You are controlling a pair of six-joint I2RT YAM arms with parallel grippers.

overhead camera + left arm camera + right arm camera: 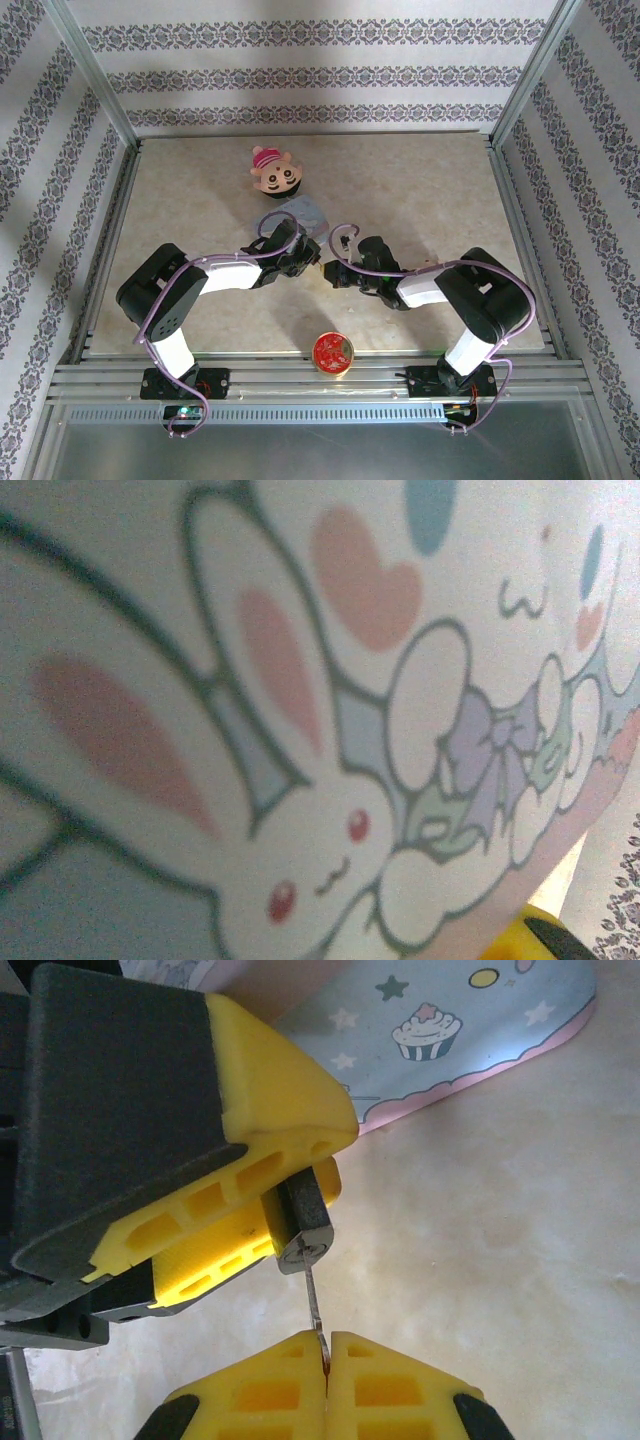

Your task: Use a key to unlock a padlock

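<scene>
Well, got one padlock (303,1222) here, clamped between the two yellow fingers of the left gripper (310,265), up off the table (500,1260). One key (314,1305) too, pinched in the closed right gripper (325,1345), blade touching the padlock's keyhole end. Also counting one tin (470,1040) just behind, one doll head (276,175), one red disc (332,353).

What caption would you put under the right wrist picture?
Right gripper pinches the key, its tip at the padlock held by the left gripper.
</scene>
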